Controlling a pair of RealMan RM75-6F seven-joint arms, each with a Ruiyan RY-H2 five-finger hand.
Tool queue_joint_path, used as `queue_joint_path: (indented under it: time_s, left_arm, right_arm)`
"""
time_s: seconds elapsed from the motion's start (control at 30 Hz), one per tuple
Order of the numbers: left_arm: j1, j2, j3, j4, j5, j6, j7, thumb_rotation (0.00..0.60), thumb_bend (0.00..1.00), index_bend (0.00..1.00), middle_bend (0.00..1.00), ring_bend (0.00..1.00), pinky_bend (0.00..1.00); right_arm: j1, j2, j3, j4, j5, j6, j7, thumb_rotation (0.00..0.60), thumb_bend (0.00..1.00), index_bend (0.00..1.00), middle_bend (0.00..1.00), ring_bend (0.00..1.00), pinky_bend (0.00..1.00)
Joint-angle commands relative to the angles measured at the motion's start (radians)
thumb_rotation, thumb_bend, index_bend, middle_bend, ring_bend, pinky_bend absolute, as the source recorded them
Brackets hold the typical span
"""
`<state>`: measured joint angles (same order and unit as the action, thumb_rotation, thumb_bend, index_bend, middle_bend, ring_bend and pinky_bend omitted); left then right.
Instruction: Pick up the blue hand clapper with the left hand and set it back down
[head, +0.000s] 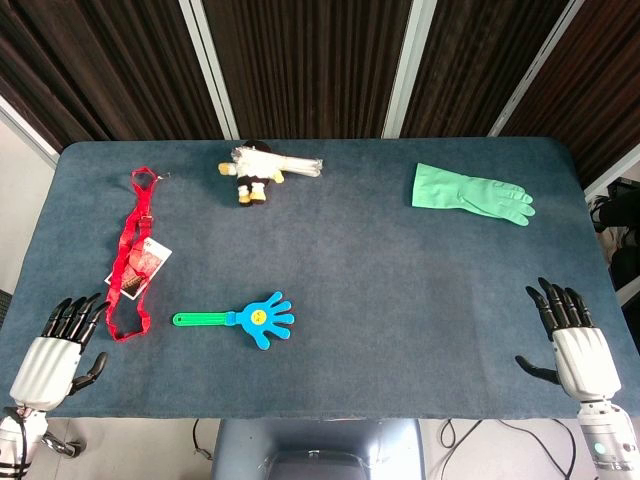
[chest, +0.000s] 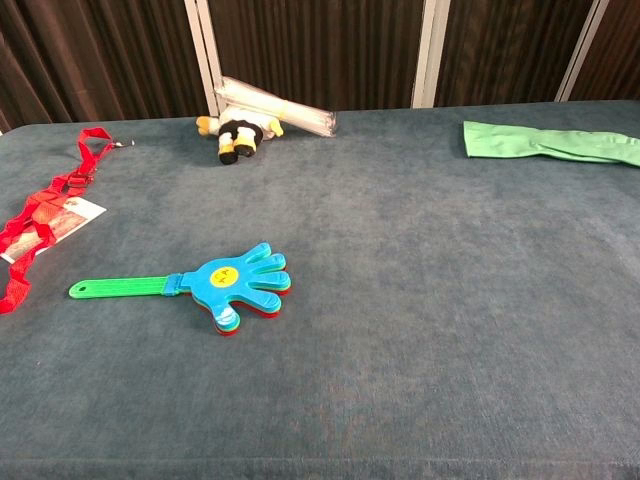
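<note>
Starting configuration for a pick-and-replace trial. We see the blue hand clapper (head: 250, 319) lying flat on the blue-grey table (head: 400, 300), in the near-left part of the surface, its green handle pointing toward the robot's left and its palm-shaped paddles toward the centre; the chest view shows several coloured paddles stacked beneath the blue one. The left hand (head: 55, 355) hovers above the near-left corner of the table, fingers spread and holding nothing, well apart from the clapper, with a red lanyard (head: 135, 255) and its card between the two. The right hand (head: 572, 340) hovers above the near-right corner, likewise spread and empty. A small plush doll (head: 255, 178), a clear plastic packet (head: 290, 163) and a green rubber glove (head: 470, 193) lie along the far edge. We judge that no step has begun: the reach, the grasp, the lift and the return all remain, and the handle looks the easiest place to grasp.
</note>
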<state>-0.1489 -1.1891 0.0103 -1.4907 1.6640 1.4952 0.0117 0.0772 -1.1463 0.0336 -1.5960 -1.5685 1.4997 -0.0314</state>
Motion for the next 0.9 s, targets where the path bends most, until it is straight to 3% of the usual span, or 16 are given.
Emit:
queue_joint_path:
  time_s: [0.03, 0.27, 0.37, 0.57, 0.9]
  left_arm:
    - [-0.005, -0.003, 0.002, 0.000, 0.003, -0.006, 0.003, 0.600, 0.41, 0.00, 0.00, 0.00, 0.00]
    - [-0.017, -0.022, 0.005, 0.011, 0.023, -0.008, -0.008, 0.600, 0.41, 0.00, 0.00, 0.00, 0.00]
    - [-0.067, -0.136, 0.001, 0.095, 0.077, -0.026, -0.056, 0.600, 0.41, 0.05, 0.00, 0.00, 0.00]
    - [-0.164, -0.284, -0.012, 0.229, 0.085, -0.116, -0.211, 0.600, 0.40, 0.16, 0.00, 0.00, 0.00]
    - [-0.275, -0.378, -0.043, 0.288, -0.024, -0.326, -0.224, 0.600, 0.40, 0.23, 0.00, 0.00, 0.00]
  right_arm:
    - [0.000, 0.002, -0.001, -0.001, 0.001, -0.002, 0.002, 0.600, 0.15, 0.00, 0.00, 0.00, 0.00]
    - [-0.002, 0.008, -0.002, -0.007, -0.003, 0.003, 0.007, 0.600, 0.15, 0.00, 0.00, 0.00, 0.00]
    - [-0.009, 0.019, -0.006, -0.019, -0.011, 0.013, 0.019, 0.600, 0.15, 0.00, 0.00, 0.00, 0.00]
    - [0.001, 0.024, -0.015, -0.021, -0.012, -0.017, 0.038, 0.600, 0.15, 0.00, 0.00, 0.00, 0.00]
    - [0.012, 0.029, -0.021, -0.029, -0.007, -0.048, 0.058, 0.600, 0.15, 0.00, 0.00, 0.00, 0.00]
